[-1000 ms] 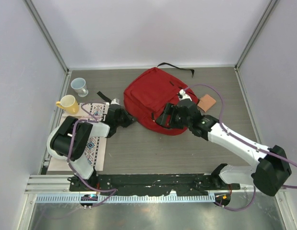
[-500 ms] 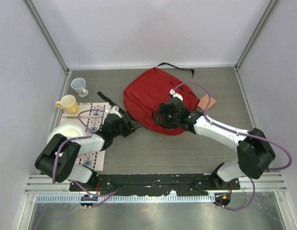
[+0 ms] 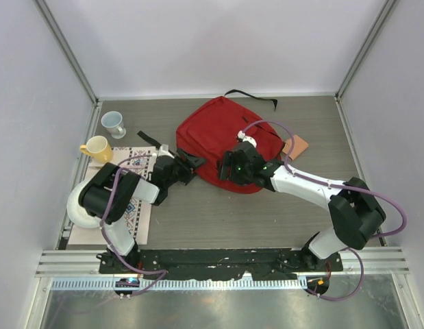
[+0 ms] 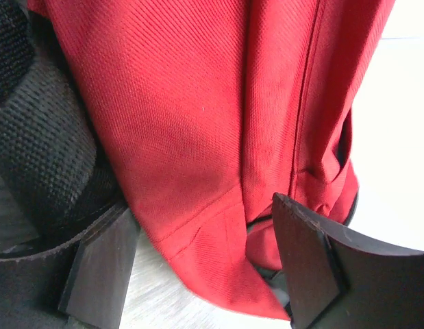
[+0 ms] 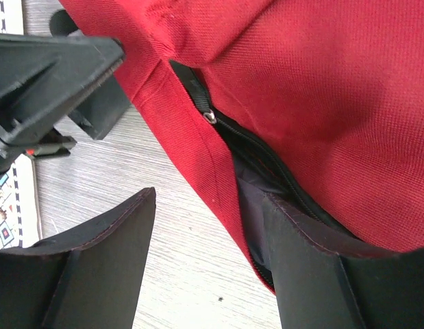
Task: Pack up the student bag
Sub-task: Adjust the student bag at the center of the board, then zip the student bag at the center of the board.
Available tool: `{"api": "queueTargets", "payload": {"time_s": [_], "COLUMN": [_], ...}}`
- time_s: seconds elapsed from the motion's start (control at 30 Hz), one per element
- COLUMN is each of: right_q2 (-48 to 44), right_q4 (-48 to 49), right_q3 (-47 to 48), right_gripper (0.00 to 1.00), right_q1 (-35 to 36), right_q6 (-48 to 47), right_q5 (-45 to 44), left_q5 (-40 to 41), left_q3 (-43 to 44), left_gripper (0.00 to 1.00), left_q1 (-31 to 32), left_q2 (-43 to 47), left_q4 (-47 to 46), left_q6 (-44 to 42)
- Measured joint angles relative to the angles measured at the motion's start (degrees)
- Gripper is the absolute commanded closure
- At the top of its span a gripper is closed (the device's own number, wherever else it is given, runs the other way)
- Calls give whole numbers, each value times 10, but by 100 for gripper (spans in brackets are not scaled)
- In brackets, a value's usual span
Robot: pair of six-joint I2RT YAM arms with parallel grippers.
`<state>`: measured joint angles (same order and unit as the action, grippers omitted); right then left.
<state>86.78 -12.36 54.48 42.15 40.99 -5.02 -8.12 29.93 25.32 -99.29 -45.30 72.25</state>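
Note:
The student bag is a red backpack lying flat in the middle of the table, its opening along the near edge. My left gripper is open at the bag's near-left edge. In the left wrist view a corner of the red bag lies loose between the spread jaws of the left gripper, with a black strap beside it. My right gripper is open at the bag's near rim. In the right wrist view the right gripper straddles the red lip: one finger is inside the unzipped opening against the dark lining, the other over the table.
A patterned placemat lies under the left arm. A yellow mug and a white mug stand at the far left. A flat orange-brown item lies right of the bag. A black strap trails behind the bag.
My left gripper has opened and shifted right to the bag's corner. My right gripper has slid left along the bag's near edge, its jaws a little narrower.

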Motion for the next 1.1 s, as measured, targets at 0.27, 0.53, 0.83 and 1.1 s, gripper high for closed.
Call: {"api": "queueTargets", "payload": {"time_s": [0.27,0.53,0.83,1.1], "right_q2": [-23,-25,7,21], "right_q4": [0,3,29,42], "right_q3": [-19,-17,-4,-4], "right_gripper": [31,34,43,44], "right_q1": [1,1,1,21], "right_q6": [2,3,10,12], "right_q5": [-3,-20,-24,-18], "left_q5": [13,26,63,143], "left_q3": [-20,-21,-111,-140], "left_gripper": [75,100,100,100], "left_q1": [-3,-3,40,123], "left_q2": [-59,-37,84,177], "left_q4": [-113,-76,-58,14], "left_q6": [61,48,35,21]}}
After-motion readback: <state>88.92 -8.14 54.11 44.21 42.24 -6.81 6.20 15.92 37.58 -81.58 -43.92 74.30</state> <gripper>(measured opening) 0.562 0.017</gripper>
